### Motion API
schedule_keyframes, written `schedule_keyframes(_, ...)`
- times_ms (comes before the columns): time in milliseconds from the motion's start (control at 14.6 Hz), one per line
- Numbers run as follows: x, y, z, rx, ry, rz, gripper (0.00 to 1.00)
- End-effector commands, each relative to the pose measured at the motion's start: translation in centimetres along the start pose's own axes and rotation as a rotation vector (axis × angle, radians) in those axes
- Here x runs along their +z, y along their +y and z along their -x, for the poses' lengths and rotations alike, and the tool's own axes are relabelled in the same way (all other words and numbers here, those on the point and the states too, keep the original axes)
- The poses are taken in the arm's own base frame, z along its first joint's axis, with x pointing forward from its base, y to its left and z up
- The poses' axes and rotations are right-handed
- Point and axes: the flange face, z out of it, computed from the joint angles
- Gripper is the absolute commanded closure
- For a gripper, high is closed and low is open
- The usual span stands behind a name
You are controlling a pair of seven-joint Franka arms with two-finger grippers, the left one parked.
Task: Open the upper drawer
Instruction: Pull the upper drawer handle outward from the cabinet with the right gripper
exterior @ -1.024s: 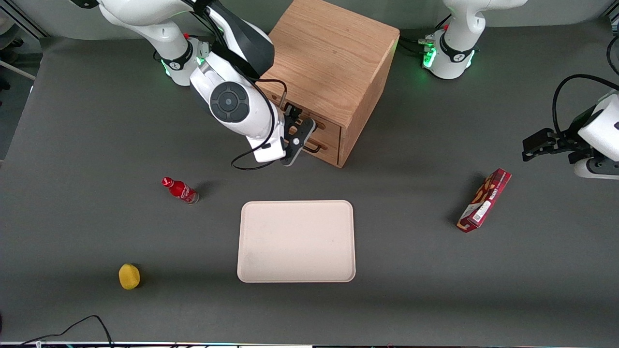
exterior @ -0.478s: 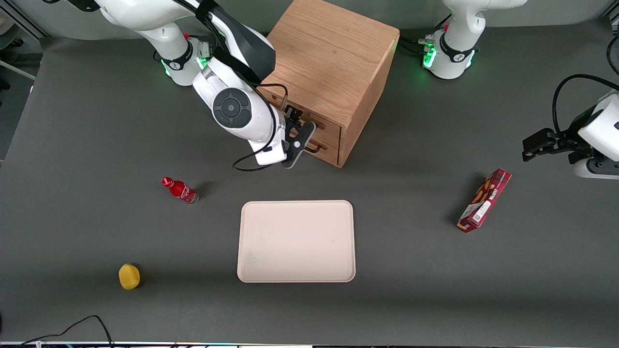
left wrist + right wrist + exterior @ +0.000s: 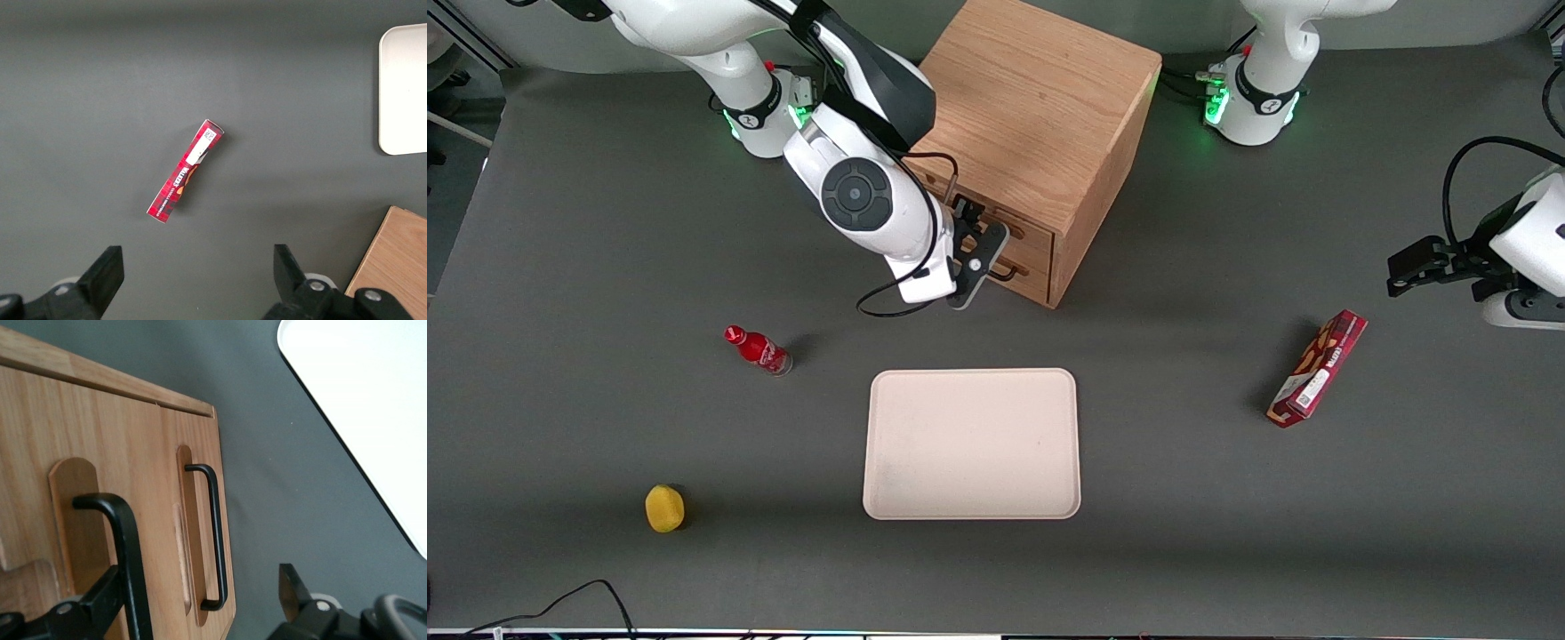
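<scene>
Spread wide, the gripper (image 3: 971,233) sits in front of the cabinet (image 3: 1040,116), at the upper drawer (image 3: 1009,227). Nearer the camera than the cabinet lies a bare tray (image 3: 971,443), with a red bottle (image 3: 758,350) and a yellow ball (image 3: 664,508) toward the working arm's end and a red box (image 3: 1319,368) toward the parked arm's.

From the right wrist, one finger (image 3: 100,600) lies beside the upper drawer's handle (image 3: 123,547); the lower drawer's handle (image 3: 213,537) is untouched. Both drawers look closed.

The left wrist view shows the red box (image 3: 185,171) and the tray's edge (image 3: 400,87).

Even overhead light, soft short shadows on the surface (image 3: 1227,551); tray (image 3: 373,400) slightly blown out, pincer (image 3: 200,600) fingers blurred close-up
</scene>
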Motion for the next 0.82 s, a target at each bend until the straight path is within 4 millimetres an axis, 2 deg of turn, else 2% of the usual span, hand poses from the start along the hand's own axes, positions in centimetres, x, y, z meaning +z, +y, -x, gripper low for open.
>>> schedule_keyframes(0,0.6,1.1,-0.1,0.006,0.024,0.045,0.0)
schedule_keyframes(341,0.6,1.5,0.0,-0.004,0.023,0.084,0.0)
schedule_keyframes(751,1.9,1.3,0.6,-0.005,0.024,0.095,0.0)
